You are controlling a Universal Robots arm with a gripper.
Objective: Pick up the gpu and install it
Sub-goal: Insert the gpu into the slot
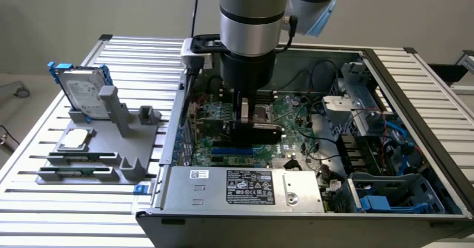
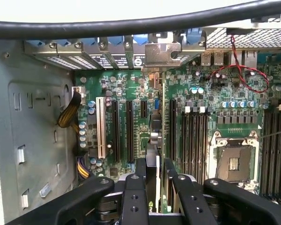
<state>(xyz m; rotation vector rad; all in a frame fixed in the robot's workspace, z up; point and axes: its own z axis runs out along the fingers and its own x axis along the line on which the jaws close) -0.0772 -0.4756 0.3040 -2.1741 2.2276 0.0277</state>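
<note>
Black gripper [image 2: 155, 162]: clamped on the gpu [image 1: 259, 130], one finger on each face of the card, down inside the case [image 1: 296, 231].
gpu: held on edge under the arm [image 1: 252, 20], black shroud facing the power supply [image 1: 245, 188]; the wrist view has it edge-on between the fingers [image 2: 140, 173], running toward the case's rear wall.
bracket [image 2: 162, 55]: silver, at the card's far end, close by the rear slot covers.
seating: cannot tell whether the card's lower edge touches a slot (the gripper hides that edge).
arm: silver tube, upright, over the middle of the board [image 2: 210, 89].
case: open on top, lying on the table [image 1: 44, 203].
board: green, on the case floor.
slots [image 2: 130, 131]: long black ones side by side, with a white slot [image 2: 101, 127] beside them; the gpu lies parallel to them.
socket [image 2: 233, 162]: silver-framed, bare, well to one side of the card.
power supply: silver box with a black label, at the case's near edge in the exterior view.
stand [image 1: 122, 148]: grey, on the table at the exterior view's left, apart from the case.
drive [image 1: 80, 92]: silver with blue rails, upright in the stand.
sticks [image 1: 80, 157]: two narrow dark ones, flat at the stand's front.
table: slatted metal.
</note>
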